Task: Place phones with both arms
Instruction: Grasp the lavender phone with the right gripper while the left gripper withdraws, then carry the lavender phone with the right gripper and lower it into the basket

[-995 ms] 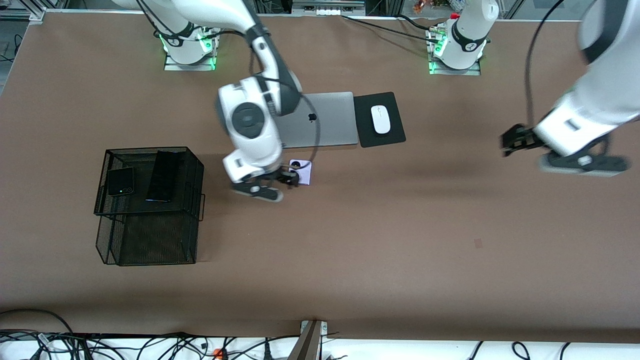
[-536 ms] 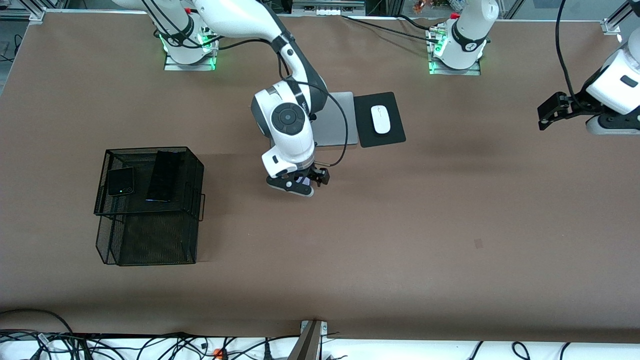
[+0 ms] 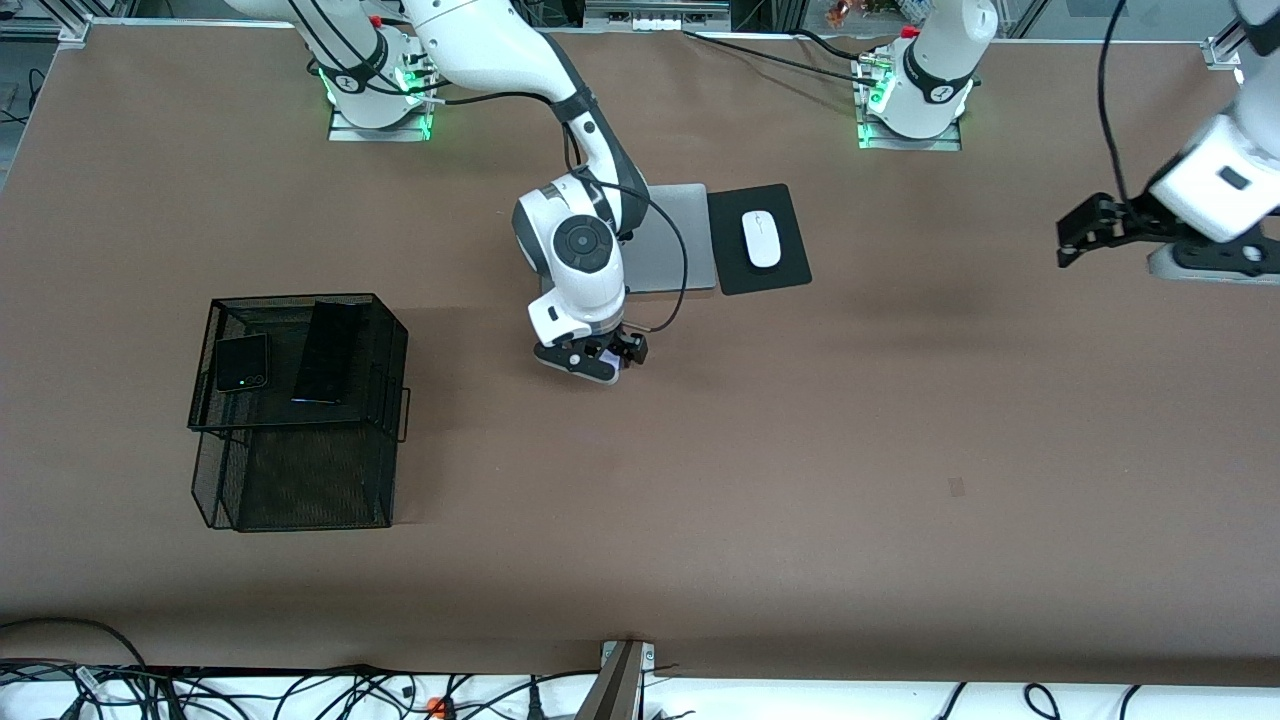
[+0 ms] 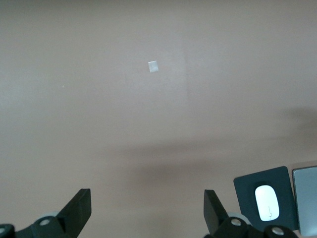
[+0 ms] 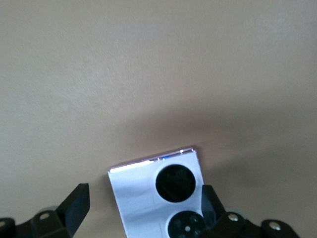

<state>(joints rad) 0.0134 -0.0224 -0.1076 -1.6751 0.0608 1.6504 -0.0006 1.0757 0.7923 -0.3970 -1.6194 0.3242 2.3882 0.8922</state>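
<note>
Right gripper (image 3: 600, 357) now lower, spread around one lavender phone (image 5: 158, 196); two black phones (image 3: 243, 362) in basket (image 3: 300, 470); left gripper (image 3: 1075, 232) spread.

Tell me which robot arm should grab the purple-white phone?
The right one, probably. The right gripper is open right over the lavender phone, fingers either side. The left gripper waits open over bare table at the left arm's end.

My white arm (image 3: 520, 60) hangs its black gripper (image 5: 143, 218) over a lavender-white phone (image 5: 157, 191) with two black rings. Brown table (image 3: 800, 450), black mesh basket (image 3: 300, 460), silver laptop (image 3: 675, 240), white mouse (image 3: 761, 239) on a black pad (image 3: 790, 265).
</note>
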